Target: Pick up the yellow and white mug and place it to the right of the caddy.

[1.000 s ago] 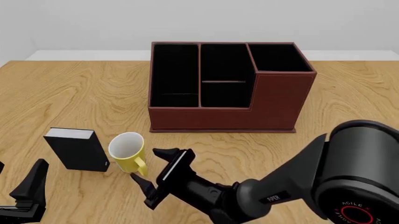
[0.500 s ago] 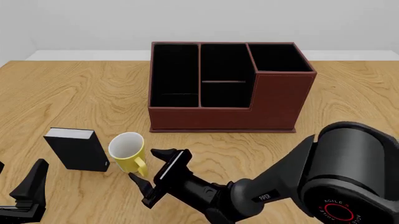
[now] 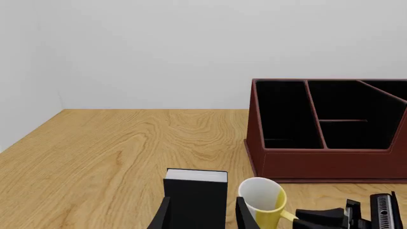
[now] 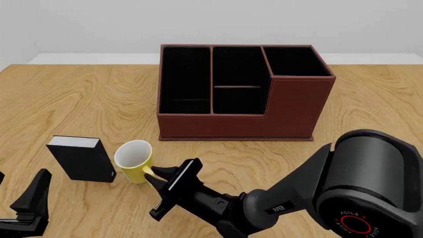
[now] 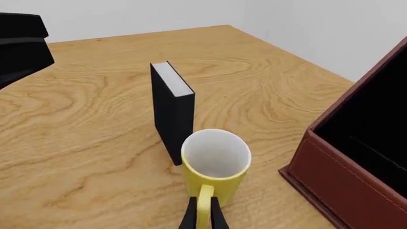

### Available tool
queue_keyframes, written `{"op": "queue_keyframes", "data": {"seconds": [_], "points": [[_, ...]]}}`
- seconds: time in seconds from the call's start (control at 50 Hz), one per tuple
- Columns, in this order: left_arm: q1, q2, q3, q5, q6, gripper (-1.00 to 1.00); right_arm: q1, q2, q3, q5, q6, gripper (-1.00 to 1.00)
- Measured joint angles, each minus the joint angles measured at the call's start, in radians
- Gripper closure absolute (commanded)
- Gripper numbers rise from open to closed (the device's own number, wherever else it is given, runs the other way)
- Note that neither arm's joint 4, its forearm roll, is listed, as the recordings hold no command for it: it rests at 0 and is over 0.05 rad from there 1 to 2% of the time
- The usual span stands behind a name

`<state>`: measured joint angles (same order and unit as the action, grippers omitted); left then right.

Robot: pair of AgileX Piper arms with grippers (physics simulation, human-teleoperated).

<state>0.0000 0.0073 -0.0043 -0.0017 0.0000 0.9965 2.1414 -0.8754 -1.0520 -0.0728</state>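
The yellow and white mug point(image 4: 134, 161) is standing upright on the wooden surface point(image 4: 79, 99), near the front and left of centre in the front view, with its white inside showing and its handle point(image 5: 203, 205) pointing toward the arms' side. The right gripper point(image 4: 160, 185) is reaching in from the right, and its jaws are sitting nearly closed with the handle pinched between the two fingers point(image 5: 188, 217), as the right wrist view is showing. Just beside the mug on its left, a black block with a white top point(image 4: 80, 157) is standing upright; whether they are touching cannot be told. The caddy point(image 4: 241, 94) is sitting well apart from the mug, farther back and to the right, its four black compartments open upward and its stepped front facing the arms. The left gripper point(image 4: 29, 203) is resting low at the front left corner, apart from the block, its jaws standing apart around nothing.
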Motion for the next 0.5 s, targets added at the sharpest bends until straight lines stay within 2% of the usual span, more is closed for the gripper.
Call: {"op": "queue_keyframes", "data": {"seconds": [0.5], "points": [[0.0, 0.0, 0.0, 0.0, 0.0, -1.0, -0.001, -0.006, 0.015, -0.006, -0.011, 1.0]]}}
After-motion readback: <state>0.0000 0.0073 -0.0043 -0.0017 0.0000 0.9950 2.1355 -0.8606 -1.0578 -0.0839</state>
